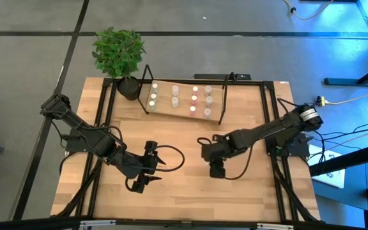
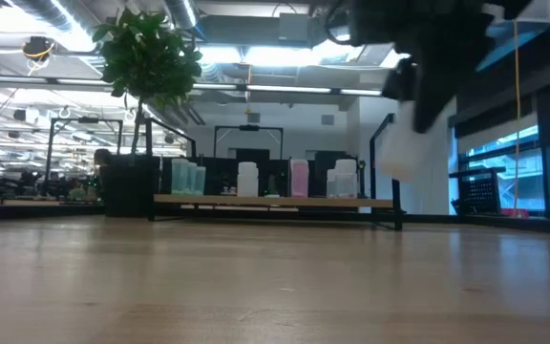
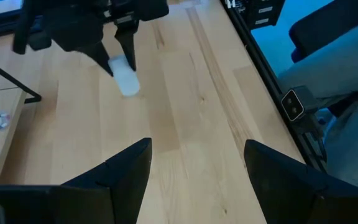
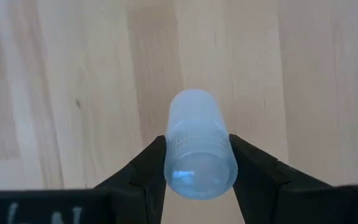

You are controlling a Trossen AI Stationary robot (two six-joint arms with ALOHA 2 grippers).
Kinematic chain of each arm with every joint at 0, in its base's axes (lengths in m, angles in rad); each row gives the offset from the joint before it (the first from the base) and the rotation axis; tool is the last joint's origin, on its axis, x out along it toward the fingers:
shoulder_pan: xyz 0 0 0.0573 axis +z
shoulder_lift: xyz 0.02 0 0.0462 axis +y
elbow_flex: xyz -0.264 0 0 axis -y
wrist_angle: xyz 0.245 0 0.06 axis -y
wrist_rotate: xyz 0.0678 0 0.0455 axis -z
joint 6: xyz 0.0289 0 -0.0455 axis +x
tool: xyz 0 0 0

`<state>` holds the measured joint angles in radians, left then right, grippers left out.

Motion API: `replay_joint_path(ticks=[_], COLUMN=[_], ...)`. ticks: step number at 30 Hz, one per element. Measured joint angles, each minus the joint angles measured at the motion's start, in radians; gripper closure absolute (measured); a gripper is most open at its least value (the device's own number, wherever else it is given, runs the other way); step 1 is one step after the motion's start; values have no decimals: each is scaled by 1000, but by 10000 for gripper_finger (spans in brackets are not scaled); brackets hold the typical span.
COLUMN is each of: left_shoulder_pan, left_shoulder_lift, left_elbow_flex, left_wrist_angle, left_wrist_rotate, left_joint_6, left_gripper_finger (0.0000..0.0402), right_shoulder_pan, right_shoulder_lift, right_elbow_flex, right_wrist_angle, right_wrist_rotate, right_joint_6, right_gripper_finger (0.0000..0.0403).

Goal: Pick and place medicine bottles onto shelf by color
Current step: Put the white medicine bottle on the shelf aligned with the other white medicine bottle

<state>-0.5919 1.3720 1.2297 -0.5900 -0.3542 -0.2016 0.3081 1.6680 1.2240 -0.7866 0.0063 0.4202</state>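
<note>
The right pincer (image 4: 196, 163) is clamped on a small white translucent bottle (image 4: 196, 146), its two dark fingers pressing opposite sides of the ribbed cap end while the smooth body sticks out ahead of them. In the overhead view this pincer (image 1: 217, 170) sits over the middle of the tabletop (image 1: 184, 198), on the near side of the shelf (image 1: 184, 108) and well apart from it; the low view shows the bottle (image 2: 401, 143) lifted clear of the wood. The rest of the medicine bottles (image 1: 192, 99) already stand upright on the shelf board in short rows, greenish ones toward the plant (image 1: 119, 51) end, then white, then pink, with more pale ones at the far end. The left pincer (image 1: 147, 172) waits high over the tabletop to the left of centre, fingers spread wide and empty, pointing toward the working arm. The bottle looks like thin hollow plastic: very light, fairly stiff, smooth and round, so it could roll or twist between flat fingers if the squeeze is off-centre. The ribbed cap band seems the better place to hold, since it gives some bite; a hard squeeze on the thin wall might dent it or pop it out. Being so light, it would probably tip if set down tilted or nudged against its neighbours, so it wants a level, gentle placing among the white ones.
</note>
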Motion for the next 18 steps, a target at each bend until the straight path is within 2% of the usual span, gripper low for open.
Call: replay_joint_path(ticks=[5,9,18], left_shoulder_pan=[0,0,0], left_shoulder_lift=[0,0,0], left_elbow_flex=[0,0,0], left_wrist_angle=[0,0,0], left_wrist_rotate=[0,0,0], left_joint_6=[0,0,0], left_gripper_finger=[152,152,152], right_shoulder_pan=[-8,-8,-3], right_shoulder_lift=[8,66,186], right_elbow_flex=[0,0,85], right_wrist_angle=[111,178,106], right_wrist_rotate=[1,0,2], right_joint_6=[-97,-156,-170], right_gripper_finger=[252,252,252])
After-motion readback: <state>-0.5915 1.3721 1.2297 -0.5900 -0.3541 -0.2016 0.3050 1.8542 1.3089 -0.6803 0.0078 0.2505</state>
